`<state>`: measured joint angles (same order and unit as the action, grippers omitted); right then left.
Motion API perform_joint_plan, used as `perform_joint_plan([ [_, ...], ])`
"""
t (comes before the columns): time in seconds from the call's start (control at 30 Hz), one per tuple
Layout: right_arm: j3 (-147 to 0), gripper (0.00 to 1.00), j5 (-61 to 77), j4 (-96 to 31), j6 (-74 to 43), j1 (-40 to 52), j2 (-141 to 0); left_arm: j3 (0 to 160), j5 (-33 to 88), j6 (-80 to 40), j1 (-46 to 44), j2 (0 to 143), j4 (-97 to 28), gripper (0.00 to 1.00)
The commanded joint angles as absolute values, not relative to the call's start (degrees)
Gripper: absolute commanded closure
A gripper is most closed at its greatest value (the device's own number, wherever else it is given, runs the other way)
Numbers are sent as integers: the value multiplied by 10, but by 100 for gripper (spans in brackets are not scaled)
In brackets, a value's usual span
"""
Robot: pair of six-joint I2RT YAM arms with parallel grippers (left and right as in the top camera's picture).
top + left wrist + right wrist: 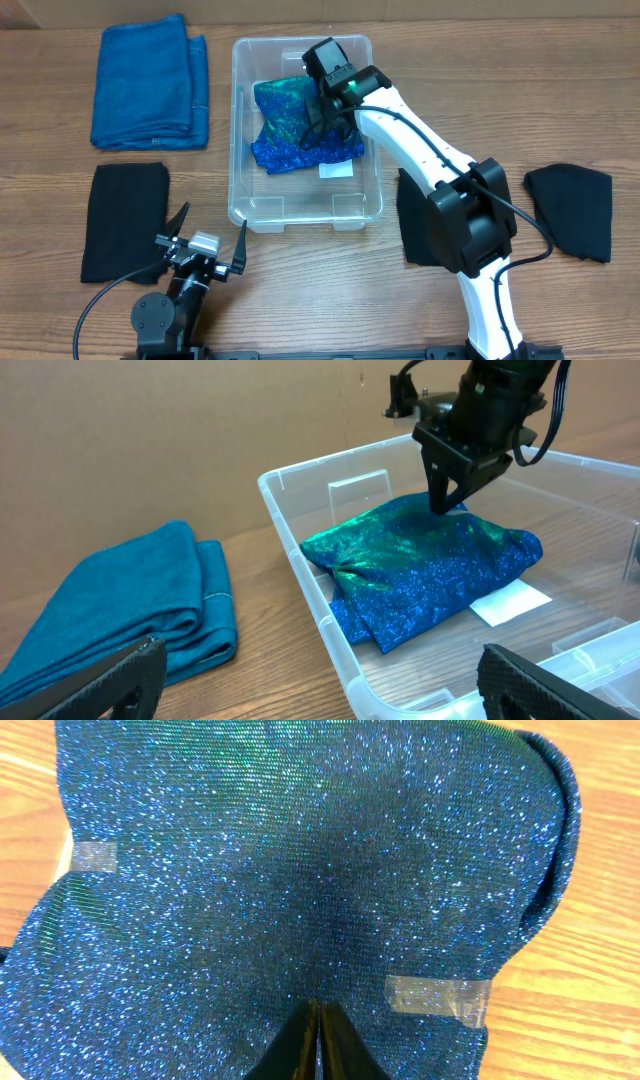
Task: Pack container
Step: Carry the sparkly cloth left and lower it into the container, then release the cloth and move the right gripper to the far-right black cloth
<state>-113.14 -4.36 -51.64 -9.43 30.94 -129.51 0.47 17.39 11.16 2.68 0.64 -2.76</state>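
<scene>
Overhead view, left to right: a folded blue towel [150,85] lies at 10 o'clock on the worktop [300,290] and a black cloth [125,220] at 8 o'clock. Beside the black cloth the left gripper [215,215] is raised, its jaws spread wide and released. The container [237,120] stands toward 12 o'clock and holds a sparkly blue-green cloth [290,125]. The right arm reaches in from 5 o'clock with its wrist bent downward, and the right gripper [443,503] has its jaws clenched tip to tip on that cloth; whether they pinch a fold cannot be told.

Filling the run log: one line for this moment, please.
right gripper shut, tips on sparkly blue cloth in container | left gripper open, outside container
</scene>
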Motion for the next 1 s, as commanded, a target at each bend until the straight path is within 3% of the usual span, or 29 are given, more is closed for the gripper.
perform_joint_plan([
  [0.0,-1147,93,-37,-516,-105,312,-1340,3,174,122,30,3,-27,0],
  [0.2,-1151,93,-41,-507,-105,312,-1358,3,174,122,30,3,-27,0],
  [0.3,-1243,90,-67,-542,-104,312,-1346,3,174,122,30,3,-27,0],
  [0.37,-1329,84,-82,-593,-100,311,-1337,3,174,122,30,3,-28,0],
  [0.47,-1476,62,-151,-731,-114,297,-1332,3,174,122,30,3,-27,0],
  [0.5,-1504,60,-163,-769,-126,287,-1331,3,174,122,30,3,-27,0],
  [0.67,-1569,53,-179,-971,-200,178,-1311,3,174,122,30,3,-27,0],
  [0.9,-1527,43,-76,-971,-229,-8,-1264,3,174,122,30,3,-27,0],
  [0.97,-1469,35,-80,-971,-247,-71,-1226,3,174,122,30,3,-27,0],
])
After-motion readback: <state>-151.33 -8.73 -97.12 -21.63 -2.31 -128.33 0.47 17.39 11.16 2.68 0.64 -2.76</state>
